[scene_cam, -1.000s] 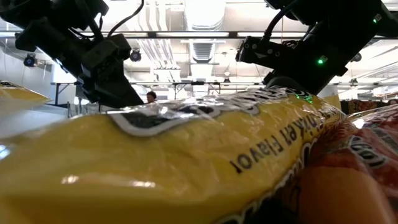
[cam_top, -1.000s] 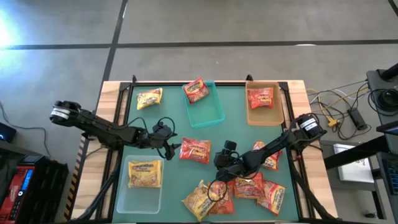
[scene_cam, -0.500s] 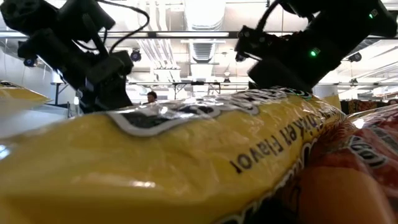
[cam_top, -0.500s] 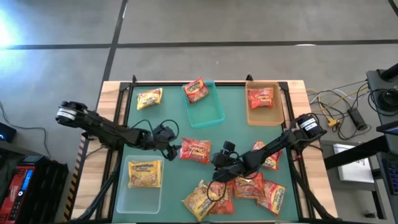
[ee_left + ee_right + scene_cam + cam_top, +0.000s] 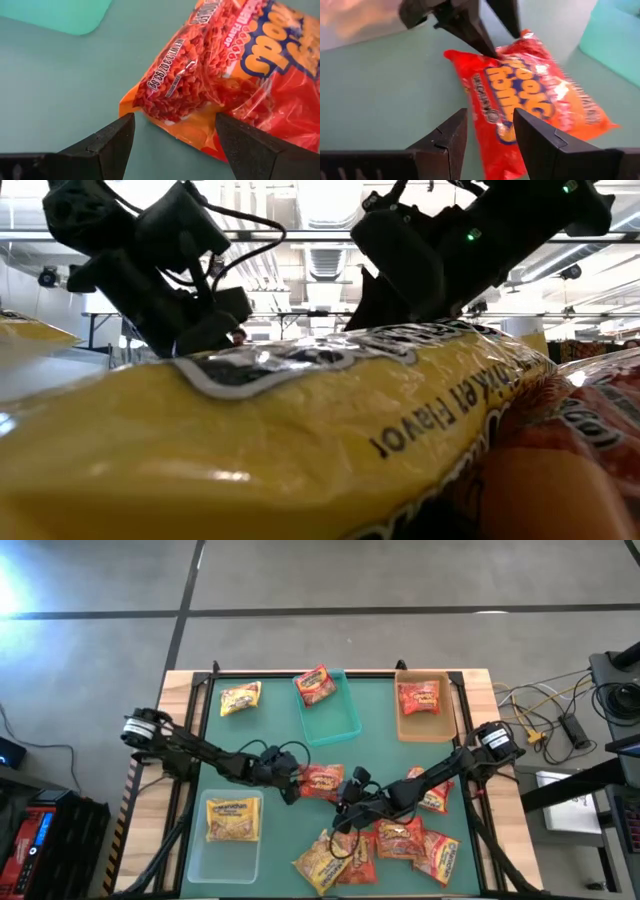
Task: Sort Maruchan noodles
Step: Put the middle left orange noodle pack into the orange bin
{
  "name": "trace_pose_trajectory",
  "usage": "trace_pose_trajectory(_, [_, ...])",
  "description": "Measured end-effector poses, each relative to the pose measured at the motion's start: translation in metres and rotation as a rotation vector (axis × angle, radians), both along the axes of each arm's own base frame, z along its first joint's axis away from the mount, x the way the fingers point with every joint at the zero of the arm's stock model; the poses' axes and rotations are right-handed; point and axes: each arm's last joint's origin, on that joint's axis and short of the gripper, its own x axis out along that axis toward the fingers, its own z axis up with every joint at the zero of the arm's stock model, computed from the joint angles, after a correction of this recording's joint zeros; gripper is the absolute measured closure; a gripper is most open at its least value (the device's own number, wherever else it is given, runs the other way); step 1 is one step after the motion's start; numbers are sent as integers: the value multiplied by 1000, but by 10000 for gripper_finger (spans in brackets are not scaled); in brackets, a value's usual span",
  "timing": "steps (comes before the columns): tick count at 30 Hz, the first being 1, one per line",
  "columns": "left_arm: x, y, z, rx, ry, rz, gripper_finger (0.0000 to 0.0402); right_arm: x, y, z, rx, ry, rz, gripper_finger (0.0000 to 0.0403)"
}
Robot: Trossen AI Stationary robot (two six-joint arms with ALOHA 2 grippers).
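Both arms have closed in on the red noodle packet [image 5: 320, 780] lying mid-surface: left end effector [image 5: 292, 783] spread wide at its edge, right end effector [image 5: 347, 798] half-spread just beside it, neither gripping, so pickup appears imminent.

pkt [image 5: 322, 780] mid-table, btwn L gripper [image 5: 291, 783], R gripper [image 5: 345, 796]

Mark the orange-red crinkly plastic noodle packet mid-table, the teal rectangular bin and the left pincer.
orange-red crinkly plastic noodle packet [image 5: 322, 780]: high view, label centre.
teal rectangular bin [image 5: 338, 723]: high view, bare floor.
left pincer [image 5: 172, 137]: left wrist view, gap between open fingertips.
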Motion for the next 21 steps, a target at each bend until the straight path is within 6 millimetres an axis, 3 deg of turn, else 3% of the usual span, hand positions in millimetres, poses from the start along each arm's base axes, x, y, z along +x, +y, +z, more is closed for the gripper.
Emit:
trace_pose_trajectory(6, [2, 0, -3, 29, 22, -28, 139, -1, 0, 4, 20, 4, 21, 252])
trace_pose_trajectory(21, [-2, 1, -13, 11, 70, -64, 139, -6, -1, 38, 116, -74, 98, 252])
